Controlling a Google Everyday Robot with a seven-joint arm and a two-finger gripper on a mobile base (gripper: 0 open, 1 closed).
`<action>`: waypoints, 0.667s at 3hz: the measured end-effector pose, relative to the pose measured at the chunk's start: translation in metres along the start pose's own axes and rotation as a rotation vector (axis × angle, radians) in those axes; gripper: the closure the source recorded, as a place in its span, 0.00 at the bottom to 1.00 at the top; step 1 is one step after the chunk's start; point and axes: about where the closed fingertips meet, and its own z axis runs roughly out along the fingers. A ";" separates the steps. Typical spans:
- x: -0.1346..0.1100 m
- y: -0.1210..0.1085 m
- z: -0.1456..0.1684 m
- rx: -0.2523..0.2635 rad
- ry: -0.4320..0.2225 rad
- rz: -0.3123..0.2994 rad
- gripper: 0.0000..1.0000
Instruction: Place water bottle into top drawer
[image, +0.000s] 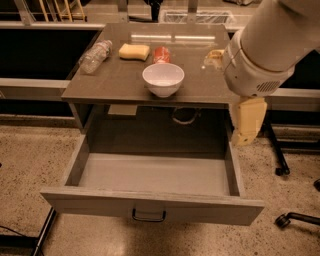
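Observation:
The water bottle, clear with a white cap, lies on its side at the far left of the table top. The top drawer is pulled wide open below the table and is empty; its grey front panel carries a dark pull handle. My white arm reaches in from the upper right, over the table's right edge. The cream-coloured gripper hangs below it, beside the drawer's back right corner, far to the right of the bottle and holding nothing that I can see.
A white bowl stands at the table's front middle. A yellow sponge and a red can sit behind it. Office chair wheels stand on the speckled floor at the right. Dark shelving runs along both sides.

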 end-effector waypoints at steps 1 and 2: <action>0.003 0.000 -0.005 0.006 0.003 -0.001 0.00; 0.002 0.000 -0.006 0.007 0.004 0.000 0.00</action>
